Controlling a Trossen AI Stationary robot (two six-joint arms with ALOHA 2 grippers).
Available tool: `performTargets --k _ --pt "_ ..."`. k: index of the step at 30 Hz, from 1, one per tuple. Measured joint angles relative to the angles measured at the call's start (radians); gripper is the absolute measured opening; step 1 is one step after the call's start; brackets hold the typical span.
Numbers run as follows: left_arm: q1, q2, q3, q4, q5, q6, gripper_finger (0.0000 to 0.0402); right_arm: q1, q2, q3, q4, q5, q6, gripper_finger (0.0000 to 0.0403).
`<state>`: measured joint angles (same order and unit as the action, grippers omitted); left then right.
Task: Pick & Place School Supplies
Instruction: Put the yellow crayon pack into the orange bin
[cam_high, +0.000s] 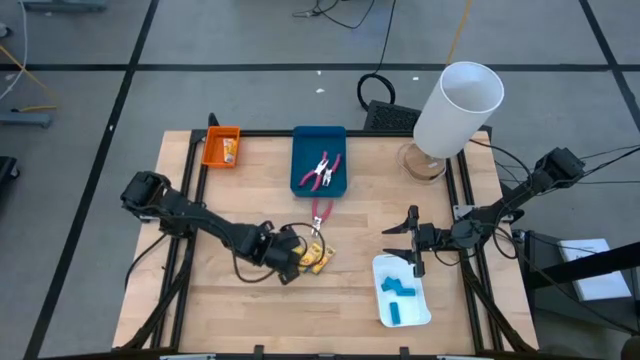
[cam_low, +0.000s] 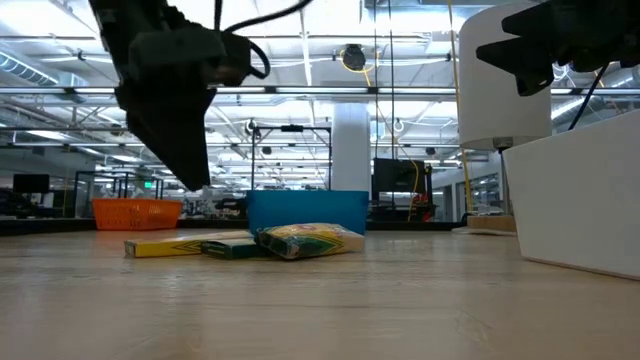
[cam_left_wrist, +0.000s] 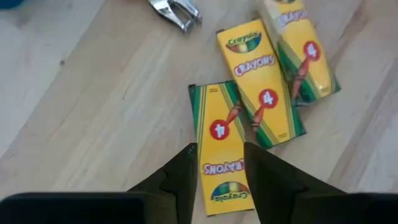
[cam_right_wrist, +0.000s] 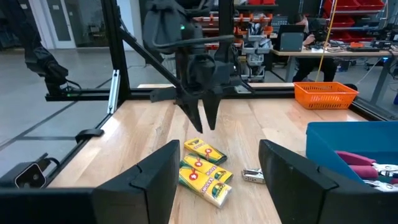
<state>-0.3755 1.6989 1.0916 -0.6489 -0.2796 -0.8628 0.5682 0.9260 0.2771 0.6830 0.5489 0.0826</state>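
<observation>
Three yellow crayon boxes (cam_high: 318, 258) lie flat side by side on the wooden table, also seen in the low view (cam_low: 300, 241) and the right wrist view (cam_right_wrist: 202, 168). My left gripper (cam_left_wrist: 219, 149) is open and hangs just above the nearest box (cam_left_wrist: 217, 134), one finger on each side of it, clear of the table (cam_low: 200, 170). A red-handled plier tool (cam_high: 320, 213) lies just beyond the boxes. My right gripper (cam_high: 410, 245) is open and holds nothing, over the far end of the white tray (cam_high: 425, 305), which holds light-blue blocks (cam_high: 398, 290).
A blue tray (cam_high: 320, 135) at the far edge holds more red-handled pliers (cam_high: 322, 172). An orange tray (cam_high: 212, 150) at the far left holds a yellow piece. A tall white cylinder (cam_high: 455, 108) stands at the far right corner. Black frame rails run along the table's sides.
</observation>
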Motion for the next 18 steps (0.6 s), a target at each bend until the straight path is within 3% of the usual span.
performTargets --k 11,18 --pt "-0.048 0.018 -0.002 0.013 -0.047 -0.06 0.0258 0.0 0.0 0.0 0.0 0.0 0.006 0.021" --pt "-0.051 0.093 -0.003 0.02 -0.011 -0.062 0.0266 0.0 0.0 0.0 0.002 0.0 0.006 0.021"
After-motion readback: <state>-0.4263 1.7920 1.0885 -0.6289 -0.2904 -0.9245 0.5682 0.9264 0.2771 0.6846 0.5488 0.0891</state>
